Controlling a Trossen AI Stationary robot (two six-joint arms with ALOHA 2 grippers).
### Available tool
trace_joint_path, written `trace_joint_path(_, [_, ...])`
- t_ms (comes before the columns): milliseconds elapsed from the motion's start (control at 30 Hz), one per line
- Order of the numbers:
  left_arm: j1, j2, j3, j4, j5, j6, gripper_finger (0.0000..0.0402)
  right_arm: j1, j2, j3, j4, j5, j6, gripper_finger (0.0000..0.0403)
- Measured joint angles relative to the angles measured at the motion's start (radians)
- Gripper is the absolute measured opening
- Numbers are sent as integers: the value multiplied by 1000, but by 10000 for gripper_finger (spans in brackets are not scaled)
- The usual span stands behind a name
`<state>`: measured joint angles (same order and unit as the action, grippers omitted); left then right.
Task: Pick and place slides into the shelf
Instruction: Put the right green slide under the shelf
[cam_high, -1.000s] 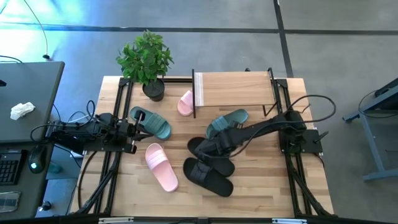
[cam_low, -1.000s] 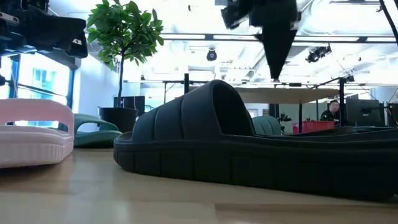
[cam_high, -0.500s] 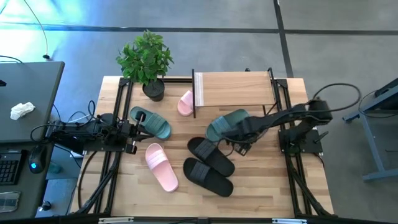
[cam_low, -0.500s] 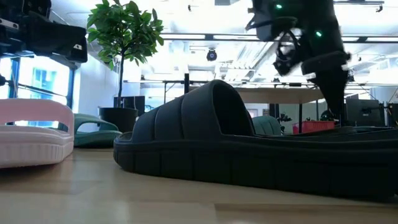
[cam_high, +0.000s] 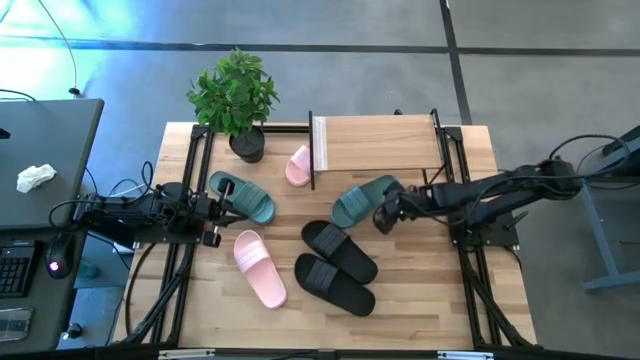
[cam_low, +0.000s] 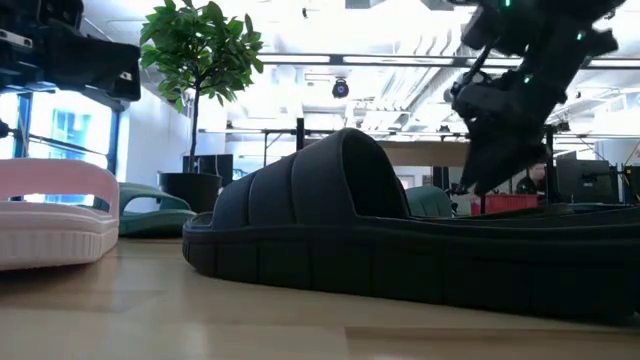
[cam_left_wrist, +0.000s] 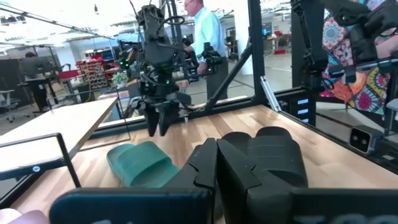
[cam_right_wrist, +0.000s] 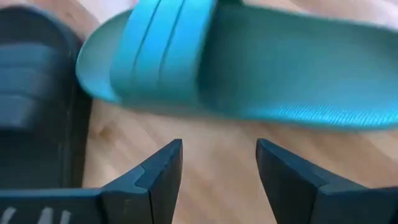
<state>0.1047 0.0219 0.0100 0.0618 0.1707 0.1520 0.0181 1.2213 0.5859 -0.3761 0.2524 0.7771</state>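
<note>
My right gripper (cam_high: 383, 216) is open and slants down over bare wood, just on the near side of a teal slide (cam_right_wrist: 249, 56) that lies sole down in front of the shelf (cam_high: 378, 143). It touches nothing. Two black slides (cam_high: 340, 250) (cam_high: 333, 283) lie at mid-table. A second teal slide (cam_high: 242, 197) lies in front of my left gripper (cam_left_wrist: 214, 168), which is shut and level at the left edge. One pink slide (cam_high: 260, 267) lies near left, and another (cam_high: 297, 166) is beside the shelf's left legs.
A potted plant (cam_high: 236, 98) stands at the far left corner. Black frame rails (cam_high: 190, 180) run along both sides of the table. There is bare wood to the near right of the black slides. In the left wrist view a person (cam_left_wrist: 202, 37) stands beyond the table.
My right gripper has drawn back from above the black slides toward the table's right edge. It has come down and tipped away from straight down, and it is now just beside the teal slide near the shelf. No slide has moved.
</note>
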Motion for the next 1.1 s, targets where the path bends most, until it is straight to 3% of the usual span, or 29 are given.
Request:
trace_joint_path(333, [0,0,0,-4,0,0,1,-131,10,-118,365,-144,-187,193])
trace_joint_path(733, [0,0,0,-5,-6,0,1,-176,22,-117,410,-259,-213,193])
trace_joint_path(1100, [0,0,0,-5,-6,-1,1,-168,162,-117,551,-307,-202,192])
